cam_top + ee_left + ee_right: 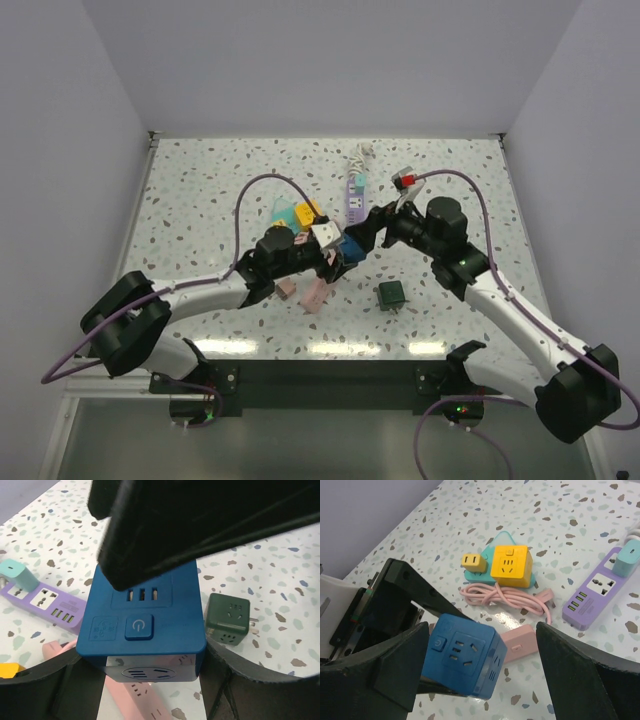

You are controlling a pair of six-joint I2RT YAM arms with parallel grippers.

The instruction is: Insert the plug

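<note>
My left gripper (pixel 336 258) is shut on a blue cube socket (pixel 349 249) and holds it above the table; the left wrist view (pixel 150 669) shows the cube (pixel 142 610) pinched between both fingers, its power button facing up. My right gripper (pixel 372 228) is open, and its wide-spread fingers flank the blue cube (pixel 462 660) in the right wrist view (pixel 482 630); I cannot tell whether they touch it. One of its fingers (pixel 200 520) hangs over the cube. A dark green cube plug (pixel 391 292) with prongs lies on the table, to the right of the cube (pixel 227 617).
A purple power strip (pixel 355 190) with a teal adapter (pixel 625 560) lies behind. Yellow cubes on a teal base (pixel 507 567) and a coiled pink cable (pixel 505 597) sit at centre left. A pink strip (pixel 315 293) lies under the held cube. White walls enclose the table (pixel 200 200).
</note>
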